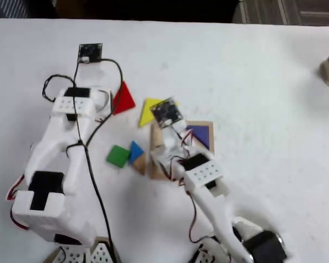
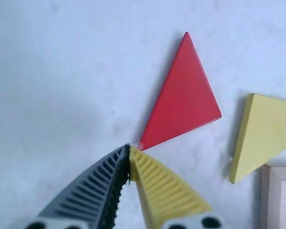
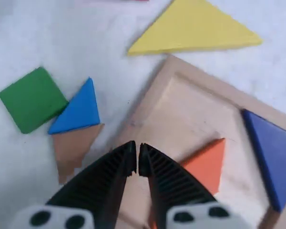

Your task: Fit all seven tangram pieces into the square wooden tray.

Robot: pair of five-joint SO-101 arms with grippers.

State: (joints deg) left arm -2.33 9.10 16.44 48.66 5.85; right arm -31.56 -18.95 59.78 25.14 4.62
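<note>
Our left gripper point(image 2: 129, 156), clenched empty, sits at a corner of the red triangle point(image 2: 181, 100), mid-tabletop; we should open wide and straddle it squarely. Our right gripper point(image 3: 137, 160), likewise clenched, hangs over the wooden tray point(image 3: 190, 112) beside its orange triangle point(image 3: 207, 162).

Robotics lab, white table point(image 1: 274, 82), wired robot arms point(image 1: 60, 148)

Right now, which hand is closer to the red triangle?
Left. The left hand has its tips right at a corner of the red triangle; the right hand is over the wooden tray, well away from it.
</note>
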